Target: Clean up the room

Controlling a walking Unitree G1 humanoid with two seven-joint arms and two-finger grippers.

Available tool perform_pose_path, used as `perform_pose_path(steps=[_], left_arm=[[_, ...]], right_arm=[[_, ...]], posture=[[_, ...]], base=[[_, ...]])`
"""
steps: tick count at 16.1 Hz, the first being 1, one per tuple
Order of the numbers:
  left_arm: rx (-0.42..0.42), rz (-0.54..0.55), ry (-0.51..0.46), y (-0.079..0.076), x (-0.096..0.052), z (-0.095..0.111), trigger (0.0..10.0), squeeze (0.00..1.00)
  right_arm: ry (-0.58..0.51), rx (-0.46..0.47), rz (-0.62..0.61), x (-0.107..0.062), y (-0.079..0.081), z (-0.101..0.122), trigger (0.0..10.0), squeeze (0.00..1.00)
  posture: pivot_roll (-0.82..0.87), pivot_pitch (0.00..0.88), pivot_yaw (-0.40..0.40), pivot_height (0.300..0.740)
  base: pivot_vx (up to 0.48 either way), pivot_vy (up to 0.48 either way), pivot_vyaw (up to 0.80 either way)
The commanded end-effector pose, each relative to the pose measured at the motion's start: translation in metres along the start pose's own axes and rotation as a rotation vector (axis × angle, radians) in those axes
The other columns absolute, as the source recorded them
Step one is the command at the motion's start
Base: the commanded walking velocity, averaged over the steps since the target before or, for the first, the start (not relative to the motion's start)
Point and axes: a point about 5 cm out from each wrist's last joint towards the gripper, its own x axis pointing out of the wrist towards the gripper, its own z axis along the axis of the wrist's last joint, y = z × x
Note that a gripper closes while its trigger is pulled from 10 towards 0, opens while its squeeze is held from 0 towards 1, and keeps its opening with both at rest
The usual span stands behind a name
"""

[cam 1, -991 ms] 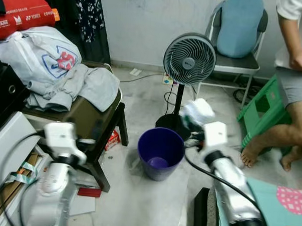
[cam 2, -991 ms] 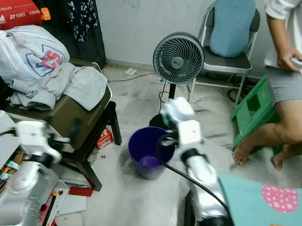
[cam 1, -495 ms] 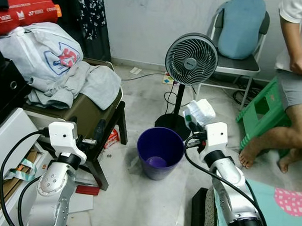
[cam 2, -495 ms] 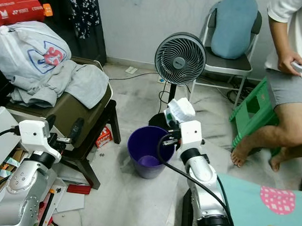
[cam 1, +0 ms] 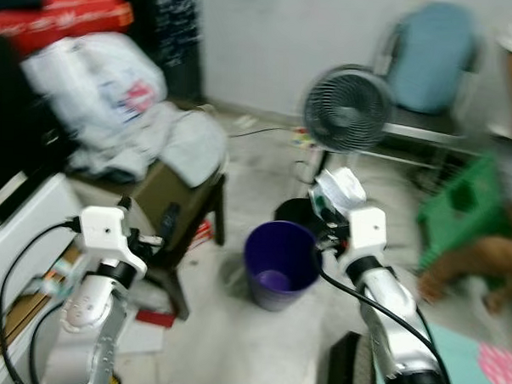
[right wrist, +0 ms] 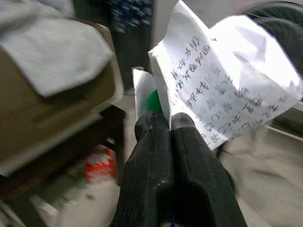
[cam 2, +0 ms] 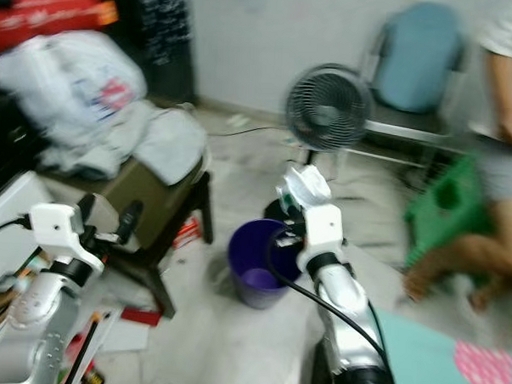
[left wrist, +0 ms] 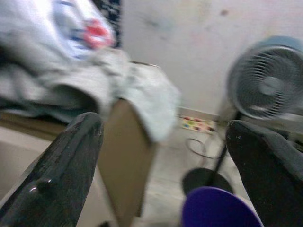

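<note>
A purple bin (cam 1: 280,263) stands on the floor in front of me. My right gripper (right wrist: 168,124) is shut on a crumpled white paper (right wrist: 208,90) with handwriting and a green patch. In the eye views that paper (cam 1: 338,190) is held just above the bin's right rim. My left gripper (cam 1: 148,230) stands open at the lower left, near the brown chair, with nothing between its fingers (left wrist: 61,175). The frames are blurred.
A brown chair (cam 1: 166,201) piled with grey clothes and a white bag (cam 1: 99,87) stands on the left. A standing fan (cam 1: 348,111) is right behind the bin. At the right are a green stool (cam 1: 464,201), a person's legs and a blue-backed chair (cam 1: 431,72).
The whole picture has shifted and blurred, so the camera moved. My right gripper still holds the paper by the bin's right rim; the left arm looks unchanged.
</note>
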Motion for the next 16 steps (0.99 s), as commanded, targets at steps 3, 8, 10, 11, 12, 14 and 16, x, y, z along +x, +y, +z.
perform_pose_path(steps=[3, 8, 10, 11, 12, 14, 16], left_arm=[[-0.003, -0.021, -0.007, -0.0033, 0.0008, 0.0026, 10.0, 0.0], [-0.003, -0.022, -0.005, -0.0032, 0.0009, 0.0027, 10.0, 0.0], [-0.003, -0.024, -0.005, -0.0035, 0.0009, 0.0029, 10.0, 0.0], [-0.003, -0.025, -0.005, -0.0035, 0.001, 0.003, 10.0, 0.0], [-0.004, -0.025, -0.005, -0.0034, 0.001, 0.003, 10.0, 0.0], [-0.002, -0.025, -0.004, -0.0034, 0.0014, 0.0031, 10.0, 0.0], [0.001, -0.023, -0.003, -0.0033, 0.0016, 0.003, 10.0, 0.0]], right_arm=[[0.013, -0.007, -0.017, -0.0028, -0.0062, -0.0033, 10.0, 0.0], [0.018, -0.003, -0.023, -0.0025, -0.0068, -0.0039, 10.0, 0.0], [0.02, 0.0, -0.024, -0.0024, -0.007, -0.0042, 10.0, 0.0], [0.02, 0.001, -0.025, -0.0021, -0.007, -0.0043, 10.0, 0.0], [0.022, -0.001, -0.027, -0.002, -0.0073, -0.0045, 10.0, 0.0], [0.033, -0.009, -0.051, -0.0024, -0.0115, -0.0063, 10.0, 0.0], [0.036, -0.011, -0.055, -0.0029, -0.0137, -0.0074, 10.0, 0.0]], posture=[[0.0, 0.083, -0.023, 0.74], [0.0, 0.084, -0.023, 0.74], [0.0, 0.088, -0.023, 0.74], [0.0, 0.088, -0.023, 0.74], [0.0, 0.088, -0.023, 0.74], [0.0, 0.088, -0.021, 0.74], [0.0, 0.085, -0.021, 0.74]], base=[[0.268, 0.0, 0.69], [0.266, 0.0, 0.11], [0.259, 0.0, 0.0], [0.259, 0.0, 0.0], [0.262, 0.0, 0.0], [0.259, 0.0, 0.0], [0.127, 0.0, 0.0]])
